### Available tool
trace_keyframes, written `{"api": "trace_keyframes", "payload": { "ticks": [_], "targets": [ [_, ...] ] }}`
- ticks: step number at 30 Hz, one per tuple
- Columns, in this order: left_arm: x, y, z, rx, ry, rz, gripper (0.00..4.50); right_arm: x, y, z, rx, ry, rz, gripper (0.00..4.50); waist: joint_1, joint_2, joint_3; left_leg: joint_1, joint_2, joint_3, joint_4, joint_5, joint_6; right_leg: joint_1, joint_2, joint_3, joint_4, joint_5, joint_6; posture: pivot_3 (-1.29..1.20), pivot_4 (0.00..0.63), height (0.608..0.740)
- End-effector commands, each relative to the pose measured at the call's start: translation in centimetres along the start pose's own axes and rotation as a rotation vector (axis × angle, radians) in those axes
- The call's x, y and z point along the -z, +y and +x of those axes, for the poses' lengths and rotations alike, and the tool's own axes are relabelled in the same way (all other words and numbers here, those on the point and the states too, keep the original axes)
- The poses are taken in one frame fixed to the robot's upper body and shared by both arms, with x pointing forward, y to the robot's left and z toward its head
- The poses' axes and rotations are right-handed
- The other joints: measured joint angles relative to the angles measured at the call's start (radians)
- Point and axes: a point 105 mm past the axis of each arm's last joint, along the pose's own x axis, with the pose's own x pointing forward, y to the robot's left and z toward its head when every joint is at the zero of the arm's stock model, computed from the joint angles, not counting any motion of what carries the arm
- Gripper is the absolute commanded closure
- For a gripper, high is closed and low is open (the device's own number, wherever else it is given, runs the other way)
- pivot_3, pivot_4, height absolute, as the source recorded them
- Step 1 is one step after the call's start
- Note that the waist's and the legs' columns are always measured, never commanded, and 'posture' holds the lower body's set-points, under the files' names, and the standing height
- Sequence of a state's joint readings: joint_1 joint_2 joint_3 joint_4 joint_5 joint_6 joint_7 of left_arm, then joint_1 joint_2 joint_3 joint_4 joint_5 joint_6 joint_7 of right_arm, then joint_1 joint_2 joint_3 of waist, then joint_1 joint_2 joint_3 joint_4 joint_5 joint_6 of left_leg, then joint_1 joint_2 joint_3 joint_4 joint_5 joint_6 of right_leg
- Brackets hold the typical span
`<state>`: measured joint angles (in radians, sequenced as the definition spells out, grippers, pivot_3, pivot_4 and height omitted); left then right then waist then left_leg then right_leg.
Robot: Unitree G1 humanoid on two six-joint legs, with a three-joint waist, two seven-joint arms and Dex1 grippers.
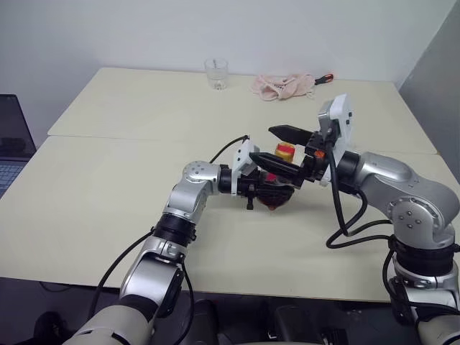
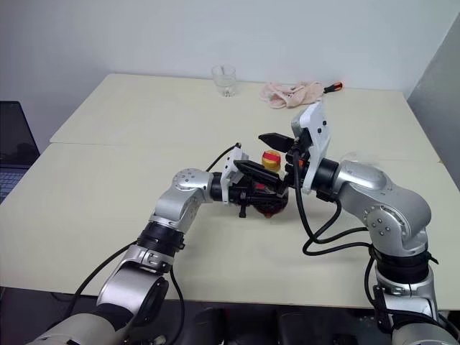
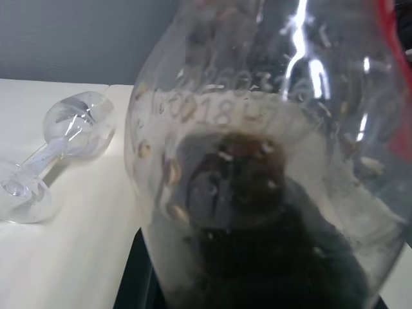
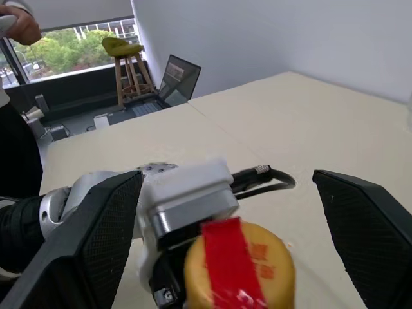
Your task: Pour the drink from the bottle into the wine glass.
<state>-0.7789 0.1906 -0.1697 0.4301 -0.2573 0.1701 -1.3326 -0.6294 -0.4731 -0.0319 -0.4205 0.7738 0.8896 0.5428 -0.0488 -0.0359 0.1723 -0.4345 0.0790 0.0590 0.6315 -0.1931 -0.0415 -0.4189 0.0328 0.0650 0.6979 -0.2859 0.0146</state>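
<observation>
Yellow bottle cap [image 4: 239, 266] with red strip, dark brown drink [image 3: 270, 257], cream table [image 1: 108, 194]

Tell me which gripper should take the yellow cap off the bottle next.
The right gripper. Its fingers stand wide open on either side of the yellow cap, while the left gripper is shut on the bottle, holding it upright above the table. So the right probably only needs to close and twist.

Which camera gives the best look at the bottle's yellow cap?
The right wrist view: the yellow cap sits close up between the right gripper's open fingers, its red strip plain. Both eye views show it small, as a yellow spot above the left gripper. The left wrist view shows the bottle's clear body instead.
</observation>
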Motion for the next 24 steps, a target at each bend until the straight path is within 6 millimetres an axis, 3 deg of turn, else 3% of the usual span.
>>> {"api": "trace_keyframes", "payload": {
  "ticks": [1, 8, 15, 24],
  "targets": [
    [-1.6, -0.3, 0.5, 0.02, -0.039, 0.056, 3.39, -1.4, -0.4, -0.2, -0.037, -0.077, -0.01, 0.0, 0.0, 0.0, 0.0, 0.0, 0.0, 0.0, 0.0, 0.0, 0.0, 0.0, 0.0, 0.0, 0.0, 0.0, 0.0, 0.0, 0.15, 0.74],
    [-1.7, -0.1, 0.2, 0.001, -0.032, 0.062, 3.39, -2.8, -1.7, -0.8, -0.077, -0.17, 0.027, 0.0, 0.001, 0.0, 0.0, 0.0, 0.0, 0.0, 0.0, 0.0, 0.0, 0.0, 0.0, 0.0, 0.0, 0.0, 0.0, 0.0, 0.15, 0.74],
    [-1.7, -0.1, 0.1, -0.009, -0.031, 0.064, 3.39, -2.1, -3.0, -1.5, -0.044, -0.156, 0.03, 0.0, 0.001, 0.0, 0.0, 0.0, 0.0, 0.0, 0.0, 0.0, 0.0, 0.0, 0.0, 0.0, 0.0, 0.0, 0.0, 0.0, 0.15, 0.74],
    [-1.8, 0.2, -0.2, -0.025, -0.026, 0.069, 3.39, -0.5, -4.6, -5.4, 0.027, -0.102, 0.018, 0.0, 0.012, 0.0, 0.0, 0.0, 0.0, 0.001, 0.0, 0.0, 0.0, 0.0, 0.0, 0.0, -0.001, 0.0, 0.0, 0.0, 0.15, 0.74]
  ]
}}
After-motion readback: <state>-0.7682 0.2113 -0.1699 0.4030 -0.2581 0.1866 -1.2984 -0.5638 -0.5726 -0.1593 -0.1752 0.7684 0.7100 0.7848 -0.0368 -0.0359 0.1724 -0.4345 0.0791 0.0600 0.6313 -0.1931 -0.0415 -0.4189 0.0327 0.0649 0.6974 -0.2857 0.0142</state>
